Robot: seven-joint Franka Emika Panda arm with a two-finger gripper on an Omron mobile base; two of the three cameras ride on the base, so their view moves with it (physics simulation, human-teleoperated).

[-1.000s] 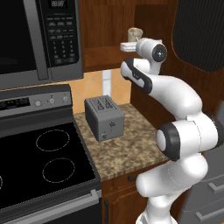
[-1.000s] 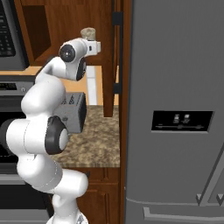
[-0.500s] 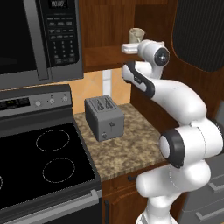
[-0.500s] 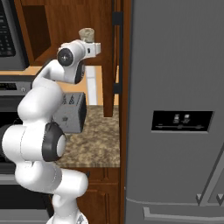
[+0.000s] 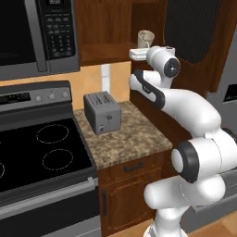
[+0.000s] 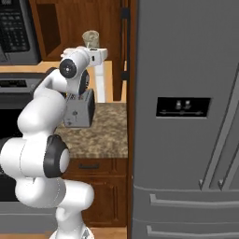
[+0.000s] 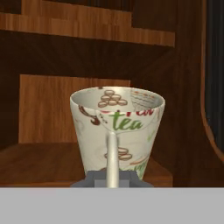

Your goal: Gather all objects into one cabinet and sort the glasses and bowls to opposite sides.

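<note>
Gripper [image 5: 140, 50] clamped on cream mug [image 7: 117, 131] by handle, upright, held up in front of open wall cabinet [image 7: 65, 157], above toaster [image 5: 102, 112].

- The open cabinet [image 7: 52, 153] bay ahead is bare wood, with room to either side of the mug [image 7: 117, 131].
- Its open ribbed-glass door [image 5: 192, 28] bounds the right.
- Below, the toaster [image 5: 102, 112] occupies the bench [image 5: 134, 139].

A cream mug [image 7: 117, 131] printed "tea" stands upright, handle toward the camera, before the open cabinet [image 7: 65, 52] shelf.
</note>
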